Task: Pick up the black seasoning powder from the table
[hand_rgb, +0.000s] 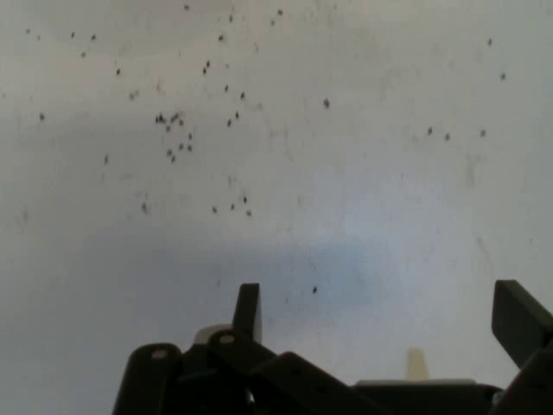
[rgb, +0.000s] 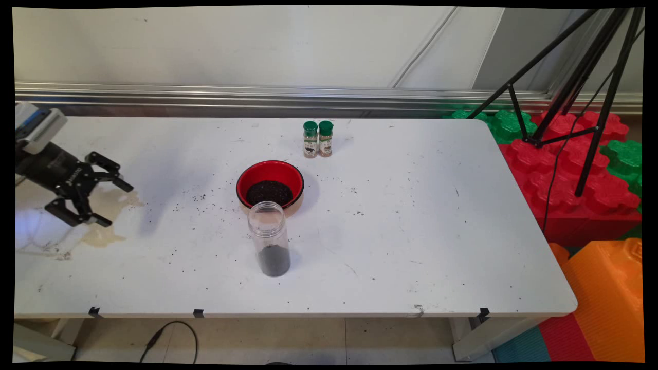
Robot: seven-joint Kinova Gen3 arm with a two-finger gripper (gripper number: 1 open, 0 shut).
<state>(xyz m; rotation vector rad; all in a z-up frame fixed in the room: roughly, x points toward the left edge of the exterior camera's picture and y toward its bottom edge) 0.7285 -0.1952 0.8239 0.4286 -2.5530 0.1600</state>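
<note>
Now, tool: the black two-finger tool (rgb: 107, 200) hangs at the left edge of the frame, above the left part of the white table (rgb: 421, 241), its fingers spread wide apart with nothing between them.
Hand view: both fingers (hand_rgb: 248, 311) rise from the bottom edge, far apart, over bare white table dotted with dark specks (hand_rgb: 173, 130).
Nearest thing: a pale brownish spill stain (rgb: 105, 234) lies on the table just under and beside the tool.
Jar: a clear plastic cylindrical jar (rgb: 269, 239) with no lid stands upright near the centre of the frame, well apart from the tool, with a layer of dark grains at its bottom.
Bowl: a red round bowl with a black rim (rgb: 270, 186) sits just behind the jar, filled with dark grains.
Spice bottles: two small spice bottles with green caps (rgb: 317, 139) stand side by side, touching or nearly so, toward the upper centre near the table's far edge.
Scatter: dark grains are strewn on the table around the bowl and jar.
Right side: a black tripod (rgb: 576, 77) stands over large red and green plastic blocks (rgb: 565, 169) beyond the table's right end.
</note>
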